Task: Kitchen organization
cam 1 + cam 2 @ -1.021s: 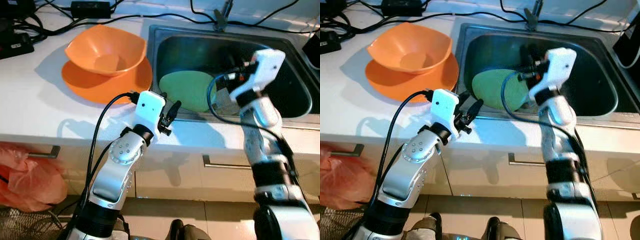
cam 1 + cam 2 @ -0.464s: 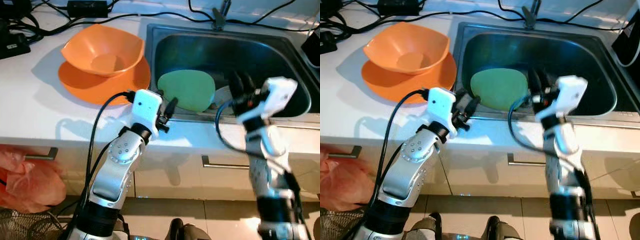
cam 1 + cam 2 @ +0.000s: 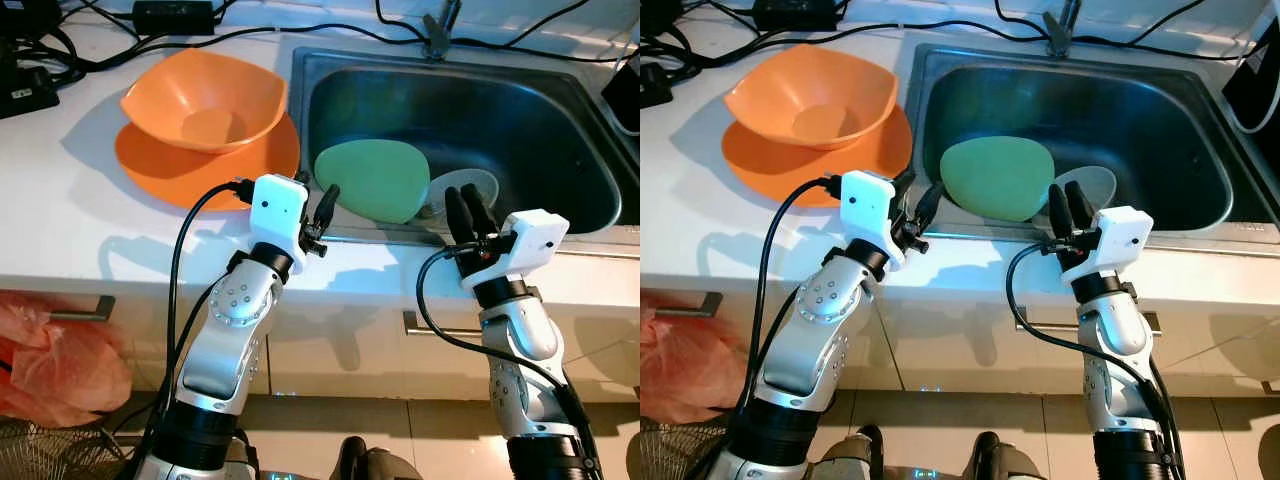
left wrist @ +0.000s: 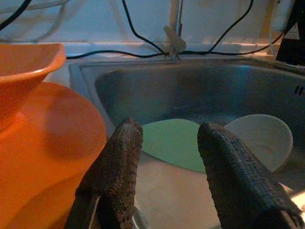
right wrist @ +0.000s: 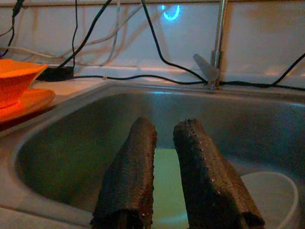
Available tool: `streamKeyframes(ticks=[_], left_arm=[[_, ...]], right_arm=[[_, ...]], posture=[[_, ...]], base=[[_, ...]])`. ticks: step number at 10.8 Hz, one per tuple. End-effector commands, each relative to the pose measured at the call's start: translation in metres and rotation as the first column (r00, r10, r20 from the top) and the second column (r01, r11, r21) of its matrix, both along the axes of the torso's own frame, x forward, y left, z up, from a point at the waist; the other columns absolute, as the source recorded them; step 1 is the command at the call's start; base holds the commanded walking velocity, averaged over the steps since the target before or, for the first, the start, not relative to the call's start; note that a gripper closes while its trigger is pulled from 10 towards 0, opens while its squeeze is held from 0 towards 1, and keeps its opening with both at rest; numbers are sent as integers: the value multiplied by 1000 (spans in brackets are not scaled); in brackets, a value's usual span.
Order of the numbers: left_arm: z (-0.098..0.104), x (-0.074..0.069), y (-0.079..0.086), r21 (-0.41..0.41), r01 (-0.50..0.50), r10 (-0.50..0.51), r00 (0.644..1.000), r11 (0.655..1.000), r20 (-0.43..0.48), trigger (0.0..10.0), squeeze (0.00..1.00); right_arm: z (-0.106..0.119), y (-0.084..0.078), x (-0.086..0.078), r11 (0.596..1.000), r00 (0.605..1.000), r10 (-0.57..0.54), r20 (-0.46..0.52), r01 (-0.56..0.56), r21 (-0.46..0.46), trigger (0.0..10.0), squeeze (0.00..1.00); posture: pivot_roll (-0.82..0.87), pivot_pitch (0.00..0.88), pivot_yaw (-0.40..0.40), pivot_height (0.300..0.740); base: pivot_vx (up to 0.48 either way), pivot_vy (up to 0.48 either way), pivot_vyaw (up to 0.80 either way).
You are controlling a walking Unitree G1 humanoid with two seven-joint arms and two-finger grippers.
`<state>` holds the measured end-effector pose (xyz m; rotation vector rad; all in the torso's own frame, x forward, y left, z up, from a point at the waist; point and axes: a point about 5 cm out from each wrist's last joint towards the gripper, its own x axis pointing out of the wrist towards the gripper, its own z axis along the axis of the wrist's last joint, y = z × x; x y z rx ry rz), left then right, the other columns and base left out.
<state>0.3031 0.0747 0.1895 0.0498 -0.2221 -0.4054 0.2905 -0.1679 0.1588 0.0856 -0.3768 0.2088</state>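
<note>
— Since a second ago the right gripper (image 3: pixel 466 212) has dropped from over the sink basin to the front rim, and the left gripper (image 3: pixel 318 203) has edged a little toward the plate's side. What's out, counted from the left?

— On the white worktop (image 3: pixel 70 200), two orange pieces: one orange bowl (image 3: pixel 205 100) sitting on one orange plate (image 3: pixel 205 165). Several black cables (image 3: pixel 120 35) run along the back.

— And the left gripper?

— It hovers at the worktop's front edge, just beside the sink's near left corner, fingers (image 4: pixel 116 167) parted with nothing between them.

— Inside the sink?

— One steel sink (image 3: pixel 560 130) holds two items: one green plate (image 3: pixel 372 180) tilted against the near wall, and one pale bowl (image 3: pixel 470 186) just beside it to the right. One tap (image 3: pixel 437 30) stands at the back rim.

— The right gripper?

— At the front rim, near the pale bowl, pointing into the basin; its two fingers (image 5: pixel 131 176) stand a narrow gap apart, holding nothing. Below are two drawer handles (image 3: pixel 85 305).
</note>
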Motion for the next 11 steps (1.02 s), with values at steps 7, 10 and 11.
streamKeyframes(ticks=[7, 10, 11], left_arm=[[-1, 1, 2, 11, -16, 16, 1000, 1000, 0, 10000, 0], [47, 4, 5, 27, -18, 13, 983, 999, 181, 10000, 0], [59, 4, 6, 24, -11, 5, 976, 1000, 220, 10000, 0]], right_arm=[[-32, 8, -3, 999, 995, -32, -90, 33, 12, 10000, 0], [-34, 12, -1, 1000, 996, -23, -92, 24, 18, 10000, 0], [-35, 13, -1, 1000, 996, -22, -92, 24, 19, 10000, 0]], posture=[[146, 183, -55, 740], [156, 170, -46, 740], [158, 171, -45, 740]], base=[[0, 0, 0], [0, 0, 0], [0, 0, 0]])
